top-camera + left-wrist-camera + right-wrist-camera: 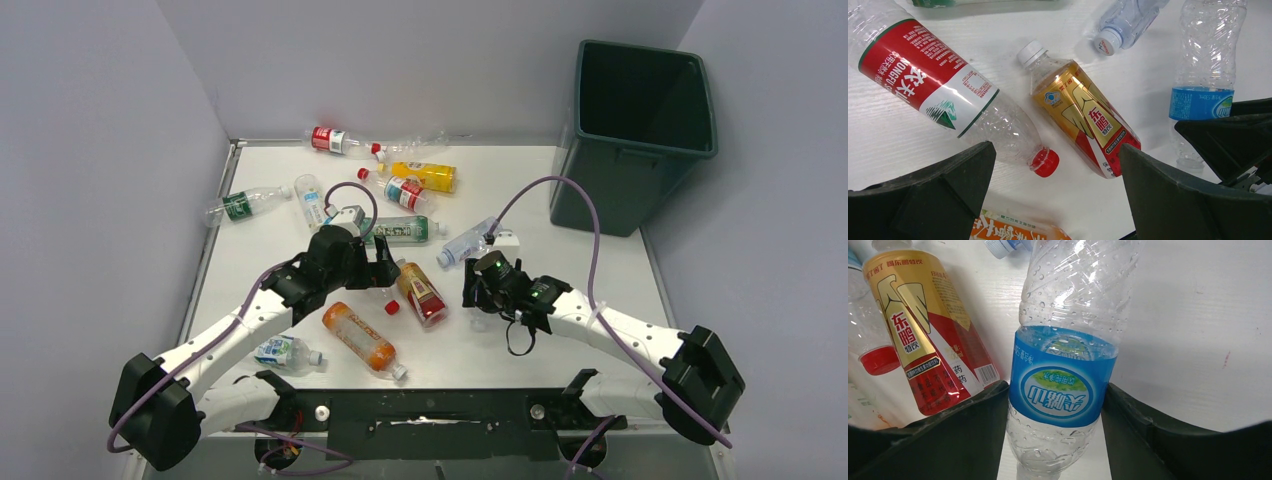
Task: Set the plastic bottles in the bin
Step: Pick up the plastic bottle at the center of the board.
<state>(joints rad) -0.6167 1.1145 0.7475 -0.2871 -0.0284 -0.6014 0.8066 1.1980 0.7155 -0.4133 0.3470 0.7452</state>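
Note:
My right gripper (1055, 412) is shut on a clear bottle with a blue label (1063, 380); its fingers press both sides of the label, low over the table. The gripper (480, 292) sits at centre right, well short of the dark green bin (610, 190) at the back right. My left gripper (1058, 190) hangs open and holds nothing. It is above bare table between the red cap of a red-labelled bottle (928, 80) and a gold-and-red bottle (1083, 120). An orange bottle (1013, 231) lies just under its near side.
Several more bottles lie on the table: a red-labelled one (335, 140) and a yellow one (425, 175) at the back, a green-labelled one (240, 205) at the left, a clear one (462, 247) by my right gripper, and a small one (283, 352) at the near left.

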